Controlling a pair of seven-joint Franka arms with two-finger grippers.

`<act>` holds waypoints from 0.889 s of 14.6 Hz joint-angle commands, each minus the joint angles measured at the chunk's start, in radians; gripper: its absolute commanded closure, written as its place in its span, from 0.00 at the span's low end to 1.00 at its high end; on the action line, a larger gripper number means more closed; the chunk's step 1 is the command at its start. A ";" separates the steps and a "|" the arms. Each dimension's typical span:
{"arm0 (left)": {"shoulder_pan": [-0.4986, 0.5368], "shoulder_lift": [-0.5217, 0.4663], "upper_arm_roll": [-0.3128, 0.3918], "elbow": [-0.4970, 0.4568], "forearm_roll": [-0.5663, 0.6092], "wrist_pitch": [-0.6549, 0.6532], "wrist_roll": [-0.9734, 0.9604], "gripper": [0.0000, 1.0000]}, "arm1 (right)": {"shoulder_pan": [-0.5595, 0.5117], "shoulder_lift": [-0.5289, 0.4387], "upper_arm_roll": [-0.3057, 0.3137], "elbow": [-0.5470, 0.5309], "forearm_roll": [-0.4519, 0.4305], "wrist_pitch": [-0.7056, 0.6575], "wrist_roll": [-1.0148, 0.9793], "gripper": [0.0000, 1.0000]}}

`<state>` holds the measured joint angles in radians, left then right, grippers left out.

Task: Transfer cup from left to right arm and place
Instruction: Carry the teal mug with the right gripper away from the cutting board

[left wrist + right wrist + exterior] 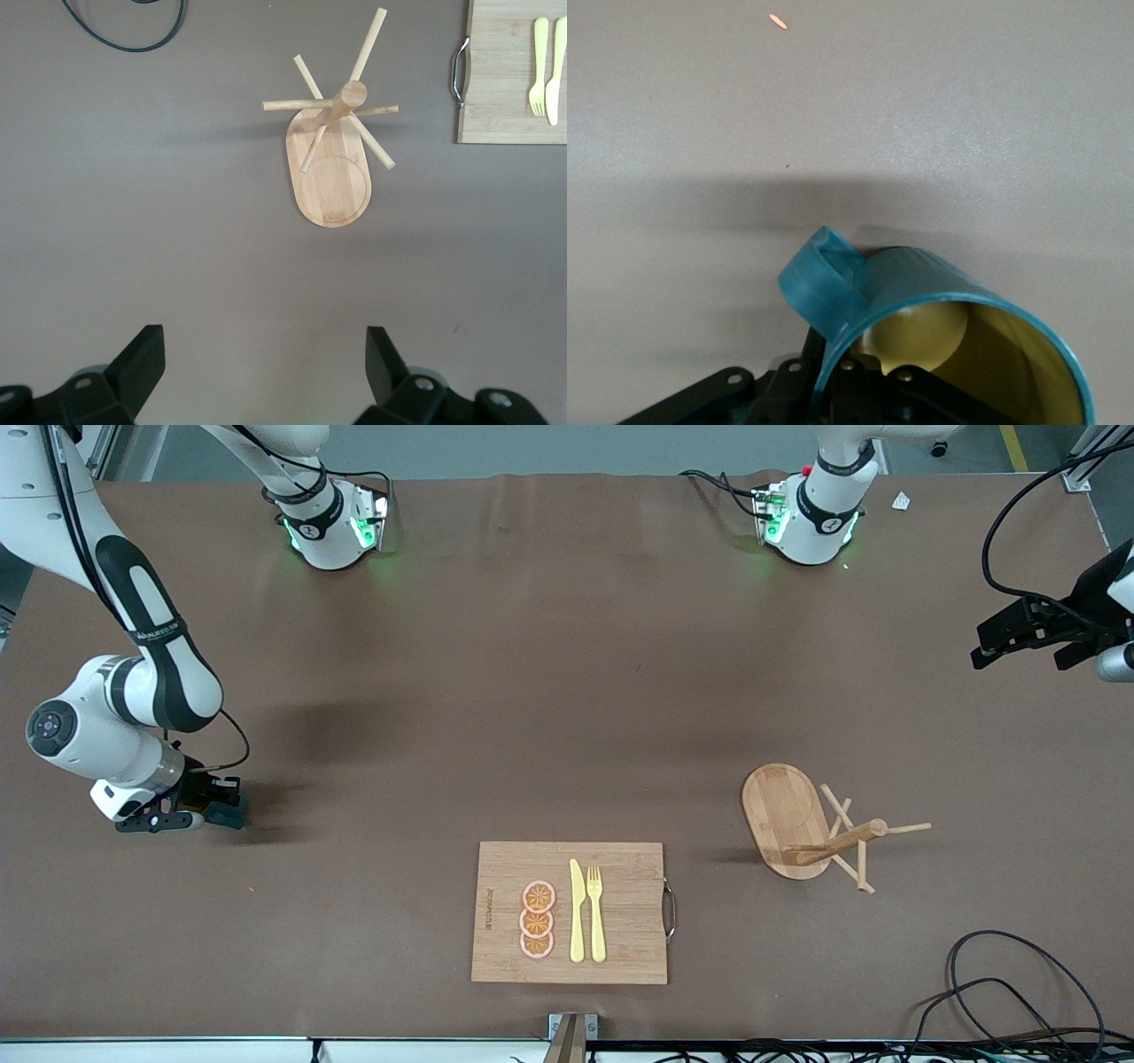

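Observation:
The cup (234, 813) is a small teal mug with a mustard-yellow inside, low over the table at the right arm's end. My right gripper (205, 811) is shut on it. In the right wrist view the cup (939, 297) fills the lower part, handle (824, 283) outward, and the right gripper (843, 390) pinches its wall at the rim. Whether the cup touches the table I cannot tell. My left gripper (1001, 642) hangs open and empty over the left arm's end of the table. In the left wrist view the left gripper (266, 345) shows dark fingers (142, 354) wide apart.
A wooden peg stand (802, 828) (332, 155) sits toward the left arm's end. A bamboo cutting board (625, 912) (500, 80) with a yellow knife, a fork and orange slices lies near the front edge. Black cables (1019, 992) coil at the front corner.

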<state>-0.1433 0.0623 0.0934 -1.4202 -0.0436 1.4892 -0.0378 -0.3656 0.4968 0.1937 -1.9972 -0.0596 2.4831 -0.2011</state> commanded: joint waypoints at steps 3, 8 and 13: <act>0.001 -0.006 -0.003 -0.005 0.016 0.011 -0.008 0.00 | -0.023 0.005 0.024 -0.009 0.009 -0.010 -0.014 0.29; 0.001 -0.006 -0.003 -0.005 0.016 0.016 -0.008 0.00 | -0.024 -0.020 0.029 0.021 0.009 -0.111 -0.034 0.07; -0.001 -0.006 -0.003 -0.005 0.016 0.016 -0.010 0.00 | -0.021 -0.102 0.035 0.041 0.011 -0.239 -0.035 0.00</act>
<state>-0.1433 0.0623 0.0934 -1.4204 -0.0436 1.4946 -0.0378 -0.3666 0.4509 0.2080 -1.9402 -0.0595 2.2898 -0.2205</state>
